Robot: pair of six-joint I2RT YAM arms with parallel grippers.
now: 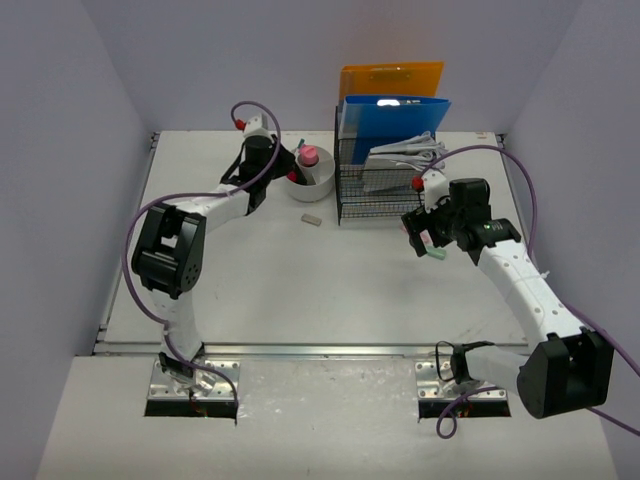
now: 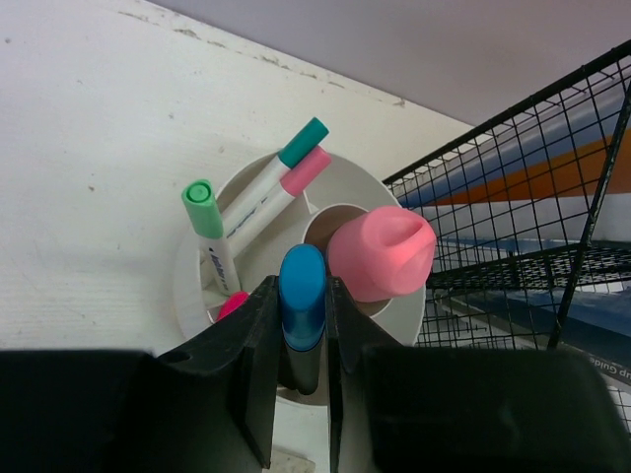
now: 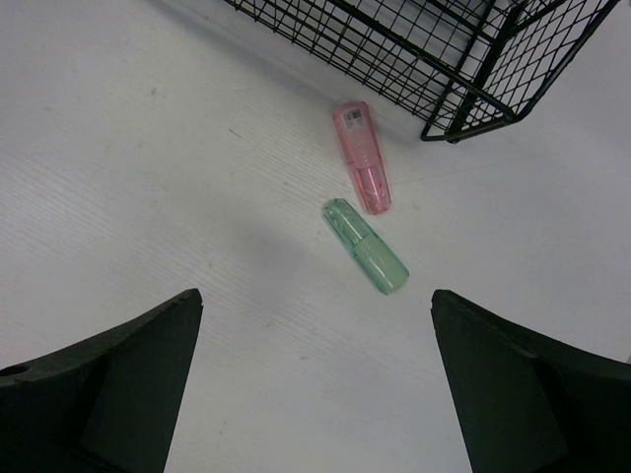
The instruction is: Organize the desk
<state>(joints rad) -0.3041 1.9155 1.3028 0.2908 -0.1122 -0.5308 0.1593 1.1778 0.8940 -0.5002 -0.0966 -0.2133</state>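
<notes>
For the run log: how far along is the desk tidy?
Done: markers sit in the white holder, folders in the wire rack. In hand: left pincer grips a blue marker over it. Left: pink tube, green tube under the open right pincer, plus a grey block, loose on the desk.
</notes>
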